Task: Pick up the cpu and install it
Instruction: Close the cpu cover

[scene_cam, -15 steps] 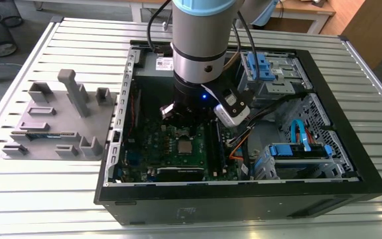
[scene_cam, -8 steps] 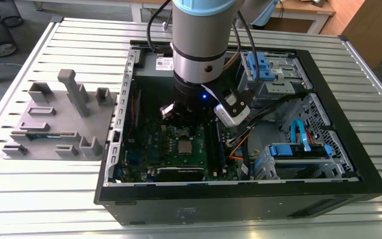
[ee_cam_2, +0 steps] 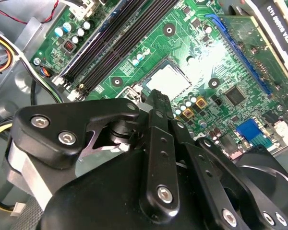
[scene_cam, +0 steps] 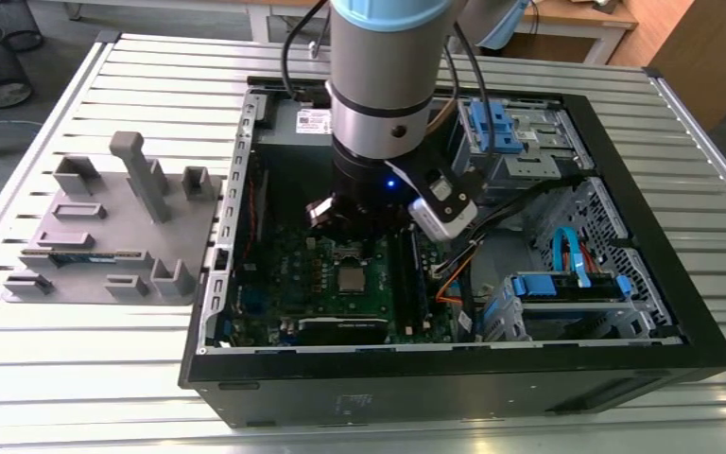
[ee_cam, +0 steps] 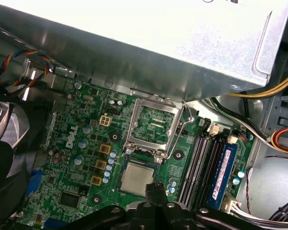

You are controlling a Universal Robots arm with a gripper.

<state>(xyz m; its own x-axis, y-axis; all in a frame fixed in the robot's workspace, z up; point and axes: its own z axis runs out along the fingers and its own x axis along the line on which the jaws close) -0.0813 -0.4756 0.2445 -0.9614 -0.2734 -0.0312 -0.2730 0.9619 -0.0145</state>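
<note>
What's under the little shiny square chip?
The green motherboard shows all around the cpu, which lies flat on it. Whatever is directly beneath the chip is covered by it.

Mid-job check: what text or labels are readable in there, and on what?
White label on the grey metal box: too small to read in the exterior view, cut off in the first wrist view.
White logo lettering on the motherboard, first wrist view: legible, left unquoted.
White print on the black card, second wrist view: partly cut off, left unquoted.
</note>
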